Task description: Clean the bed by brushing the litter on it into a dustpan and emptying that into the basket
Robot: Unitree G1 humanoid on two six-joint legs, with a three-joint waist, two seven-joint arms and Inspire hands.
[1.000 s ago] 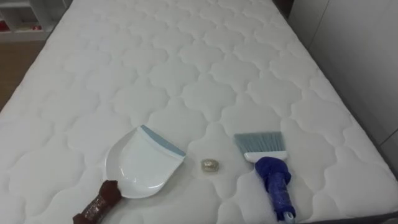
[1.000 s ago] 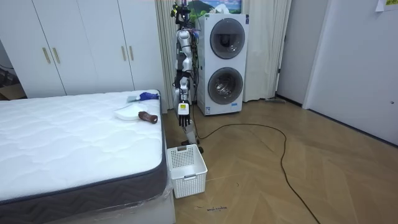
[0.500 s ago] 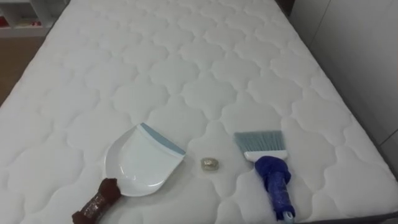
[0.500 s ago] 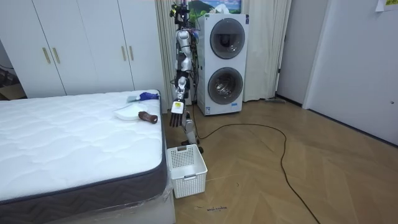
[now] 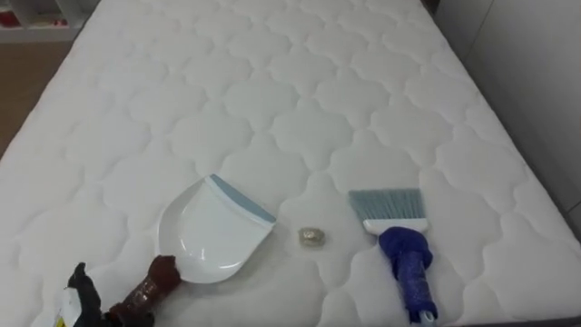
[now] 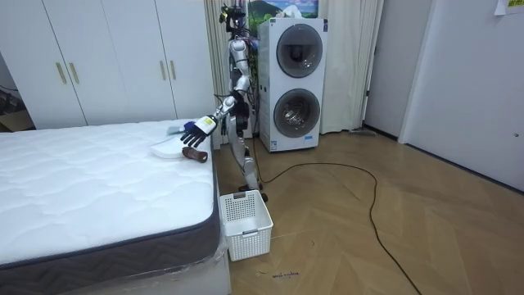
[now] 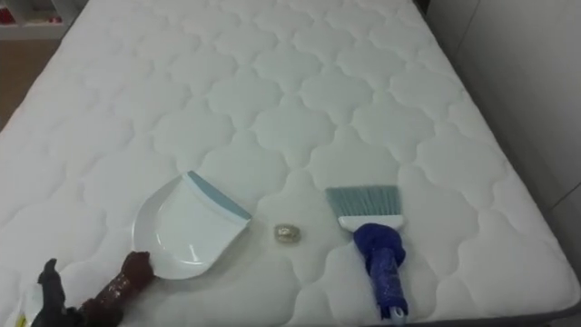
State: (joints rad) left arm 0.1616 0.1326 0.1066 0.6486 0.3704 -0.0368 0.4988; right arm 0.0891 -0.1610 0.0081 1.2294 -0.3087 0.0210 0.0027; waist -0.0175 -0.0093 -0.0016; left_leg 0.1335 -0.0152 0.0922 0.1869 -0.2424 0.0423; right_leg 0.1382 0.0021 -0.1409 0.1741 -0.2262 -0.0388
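Standing at the end of the bed, just beside the stacked washer and dryer, left arm stretched out over the mattress. Left hand low at the near left edge of the eye views, just beside the brown handle of the white dustpan; contact with it impossible to tell. Fingers spread wide and straight, holding nothing. Dustpan lying flat on the mattress, blue-grey lip turned up the bed and to the right. Just right of that lip and apart from it, a small crumpled scrap. Further right, a blue hand brush, flat, pale bristles pointing up the bed, handle toward the near edge. On the floor by the bed's corner, a white slatted basket.
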